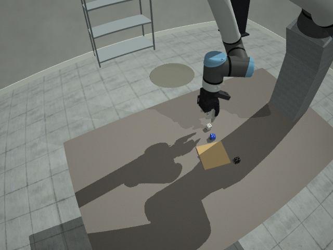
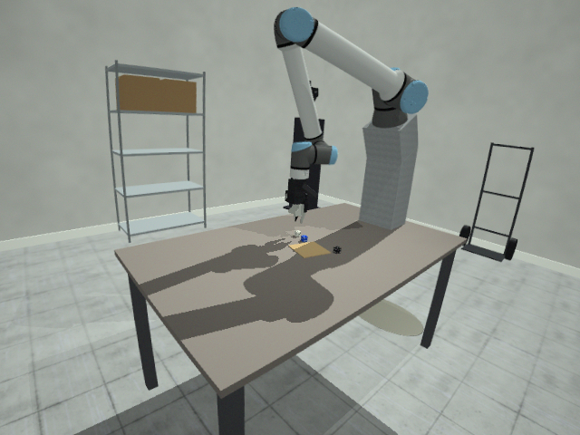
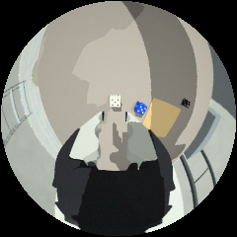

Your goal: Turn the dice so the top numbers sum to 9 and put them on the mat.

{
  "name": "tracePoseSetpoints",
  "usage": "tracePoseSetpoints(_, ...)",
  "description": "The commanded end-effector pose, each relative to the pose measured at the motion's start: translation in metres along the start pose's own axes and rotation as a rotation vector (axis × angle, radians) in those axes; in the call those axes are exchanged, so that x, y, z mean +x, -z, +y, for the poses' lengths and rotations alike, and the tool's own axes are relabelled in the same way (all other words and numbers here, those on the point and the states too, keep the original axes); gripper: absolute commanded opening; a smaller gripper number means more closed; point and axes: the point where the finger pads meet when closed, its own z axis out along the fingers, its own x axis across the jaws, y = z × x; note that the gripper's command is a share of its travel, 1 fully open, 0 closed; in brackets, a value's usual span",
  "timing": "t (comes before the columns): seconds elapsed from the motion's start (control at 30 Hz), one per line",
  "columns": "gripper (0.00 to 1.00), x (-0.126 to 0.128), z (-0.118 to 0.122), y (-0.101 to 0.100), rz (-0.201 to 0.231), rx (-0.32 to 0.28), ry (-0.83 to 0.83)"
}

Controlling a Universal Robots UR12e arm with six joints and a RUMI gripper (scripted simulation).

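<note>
The fingers (image 1: 212,116) are hanging part-closed, gripping nothing, just above and behind the white die (image 1: 208,126), which is lying on the counter (image 1: 120,150) directly ahead.

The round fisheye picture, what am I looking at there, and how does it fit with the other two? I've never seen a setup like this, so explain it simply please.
That round picture comes from a camera on the robot's wrist, looking down past its own gripper, the dark shape at the bottom. The robot is a single jointed arm on a grey pedestal beside a table. One wide picture looks down from above; the other shows the whole room from the side, with a shelf and a hand truck.

On the table lie three small dice: a white die, a blue die and a black die. Between the blue and black ones is a tan square mat. None of the dice is on the mat yet.

The gripper hangs above the table near the white die. Its two fingers are partly closed and hold nothing.
</note>
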Motion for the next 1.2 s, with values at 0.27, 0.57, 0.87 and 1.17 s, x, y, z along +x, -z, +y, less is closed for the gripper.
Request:
tracePoseSetpoints(0.27, 0.24, 0.0, 0.0, -0.019, 0.0, -0.001, 0.0)
tracePoseSetpoints(0.57, 0.24, 0.0, 0.0, -0.029, 0.0, -0.001, 0.0)
tracePoseSetpoints(0.87, 0.24, 0.0, 0.0, -0.037, 0.0, -0.001, 0.0)
tracePoseSetpoints(1.17, 0.24, 0.0, 0.0, -0.039, 0.0, -0.001, 0.0)
